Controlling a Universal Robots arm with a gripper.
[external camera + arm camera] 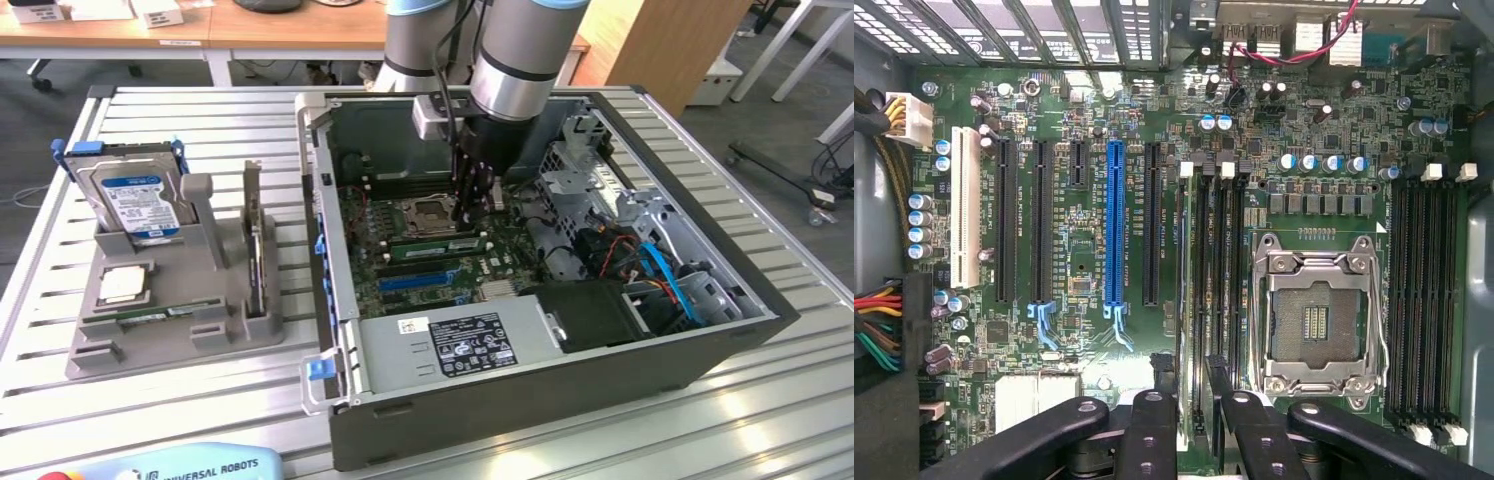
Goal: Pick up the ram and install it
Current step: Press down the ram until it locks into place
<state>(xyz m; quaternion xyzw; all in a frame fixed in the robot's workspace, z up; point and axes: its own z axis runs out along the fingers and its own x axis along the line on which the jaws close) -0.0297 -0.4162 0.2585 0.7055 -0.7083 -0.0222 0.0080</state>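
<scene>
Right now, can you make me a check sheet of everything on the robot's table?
Surface: slatted metal table, with an open case on it.
Job's things: one ram at the slots by the empty socket; second ram lies in the grey holder.
Clutter: hard drive and chip in the holder; pendant at the table's edge.
Grippers: gripper inside the case, right over the first ram; grip unclear.
Cables: blue cable and red cable in the case.
Surroundings: wooden desks behind.

Green ram point(430, 241) upright in motherboard slot
</scene>
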